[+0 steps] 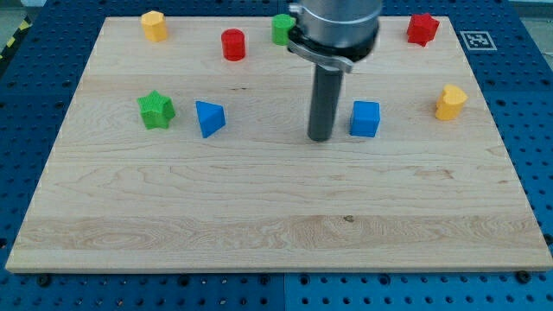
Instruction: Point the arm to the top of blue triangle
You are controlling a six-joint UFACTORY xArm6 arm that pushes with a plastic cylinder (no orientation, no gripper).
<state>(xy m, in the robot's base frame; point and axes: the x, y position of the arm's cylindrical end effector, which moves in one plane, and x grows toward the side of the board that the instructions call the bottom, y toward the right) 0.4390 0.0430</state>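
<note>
- No jaws exist on this arm; it ends in a straight dark rod, so there is nothing spread, pressed together or pinching.
- The rod's lower end, my tip [320, 138], rests on the wooden board [259, 216] just to the view's left of the blue cube [365, 118], with a narrow gap between them.
- The blue triangle [210, 117] sits well apart from the tip, toward the view's left, at about the same height in the view.
- The blue triangle is a small solid wedge in bright blue, with flat faces and one point turned toward the view's bottom left; it casts a short shadow on the pale wood.
- The green star [156, 110] lies just to the view's left of the blue triangle, apart from it.
- Along the view's top edge of the board stand a yellow block [155, 26], a red cylinder [233, 44], a green block [282, 28] partly hidden by the arm's grey housing, and a red star [422, 28].
- A second yellow block [450, 102] lies near the view's right edge of the board.
- No brand name or readable writing shows; the only marking is a black-and-white square tag [473, 39] on the blue pegboard surface [536, 104] beyond the board's top right corner.
</note>
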